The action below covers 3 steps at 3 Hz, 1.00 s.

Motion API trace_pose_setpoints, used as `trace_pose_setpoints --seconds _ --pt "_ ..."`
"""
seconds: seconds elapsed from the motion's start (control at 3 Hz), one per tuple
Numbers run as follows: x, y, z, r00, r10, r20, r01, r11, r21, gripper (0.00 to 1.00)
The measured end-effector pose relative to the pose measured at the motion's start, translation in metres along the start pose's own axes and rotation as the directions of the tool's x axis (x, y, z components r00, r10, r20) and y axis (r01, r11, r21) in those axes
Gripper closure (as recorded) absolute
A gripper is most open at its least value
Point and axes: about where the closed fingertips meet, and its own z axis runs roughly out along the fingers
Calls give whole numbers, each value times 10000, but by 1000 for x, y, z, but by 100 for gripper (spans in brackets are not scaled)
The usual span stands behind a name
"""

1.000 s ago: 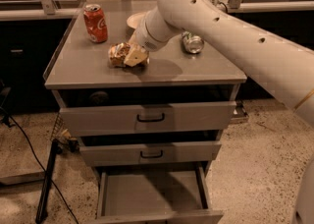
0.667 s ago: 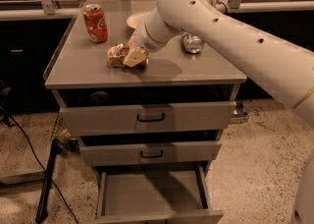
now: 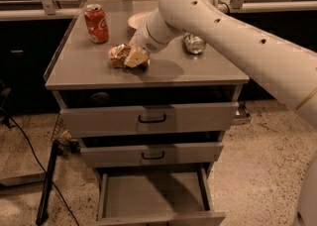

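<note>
My gripper [image 3: 136,57] is low over the grey cabinet top [image 3: 84,69], at the end of the white arm [image 3: 208,17] that comes in from the right. It rests against a crumpled snack bag [image 3: 119,55] lying near the middle of the top, and it covers the bag's right side. A red soda can [image 3: 96,23] stands upright at the back left, apart from the gripper. A silver can [image 3: 194,43] lies on its side to the right, partly behind the arm.
A white plate [image 3: 135,20] sits at the back of the top, partly hidden by the arm. The cabinet has three drawers: the upper two [image 3: 148,118] are pushed in and the bottom drawer [image 3: 153,197] is pulled out. A black stand and cable [image 3: 47,185] are on the floor at left.
</note>
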Motion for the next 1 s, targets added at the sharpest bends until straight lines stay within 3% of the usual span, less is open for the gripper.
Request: trace_pose_setpoints --seconds 0.33,0.67,1.0 --pt "0 0 0 10000 0 0 0 10000 -1 27" --pt "0 0 0 10000 0 0 0 10000 -1 4" --pt "0 0 0 10000 -1 0 1 10000 -4 0"
